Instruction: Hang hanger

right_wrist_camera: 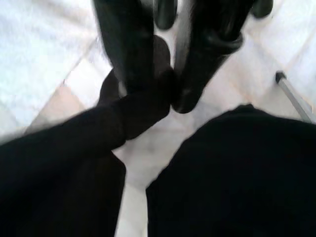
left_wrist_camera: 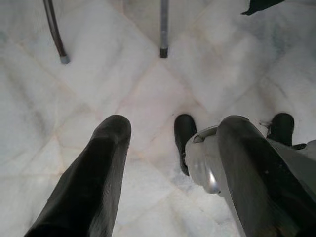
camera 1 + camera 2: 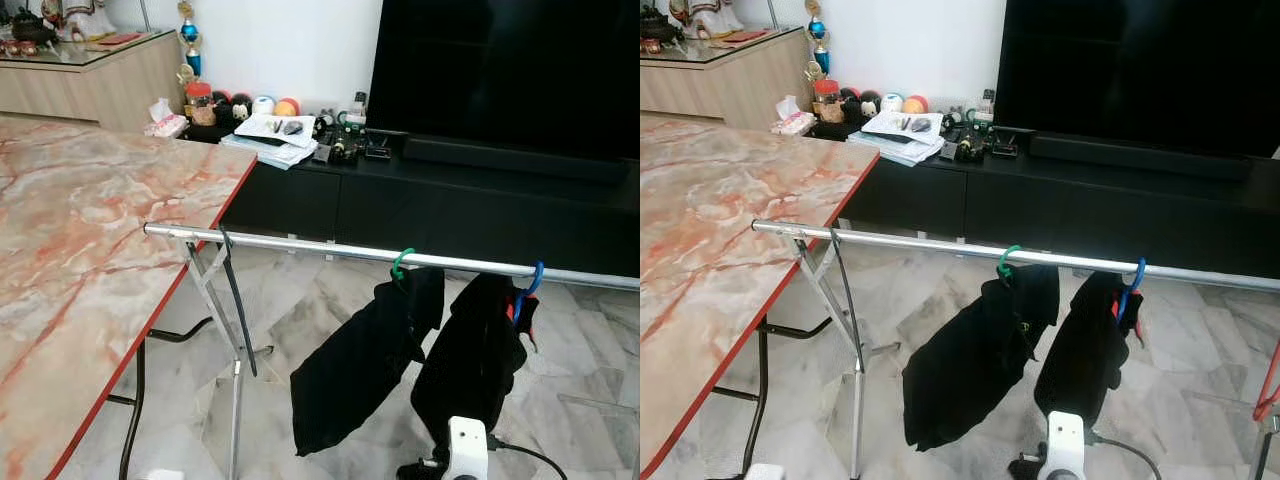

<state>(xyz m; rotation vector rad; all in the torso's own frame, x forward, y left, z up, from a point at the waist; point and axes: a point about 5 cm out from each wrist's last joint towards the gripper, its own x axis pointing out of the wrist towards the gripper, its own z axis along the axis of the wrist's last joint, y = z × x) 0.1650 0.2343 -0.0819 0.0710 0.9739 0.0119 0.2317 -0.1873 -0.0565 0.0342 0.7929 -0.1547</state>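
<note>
A silver rail (image 3: 300, 245) runs left to right across the head views. Two black garments hang from it, one on a green-hooked hanger (image 3: 402, 263), one on a blue-hooked hanger (image 3: 532, 280). A red hanger's curve (image 3: 1270, 385) shows at the far right edge, below the rail. In the right wrist view my right gripper (image 1: 170, 101) has its fingers pinched together on bunched black cloth (image 1: 89, 143), with more black cloth beneath. My left gripper (image 2: 175, 123) hangs low over the floor, fingers spread wide, nothing between them.
A marble-topped table with a red edge (image 3: 90, 250) stands on the left, close to the rail's folding stand (image 3: 215, 300). A black TV console (image 3: 450, 200) lies behind the rail. The white housing of my right wrist, with a cable (image 3: 466, 445), shows low in front. My feet (image 2: 185, 138) stand on marble tiles.
</note>
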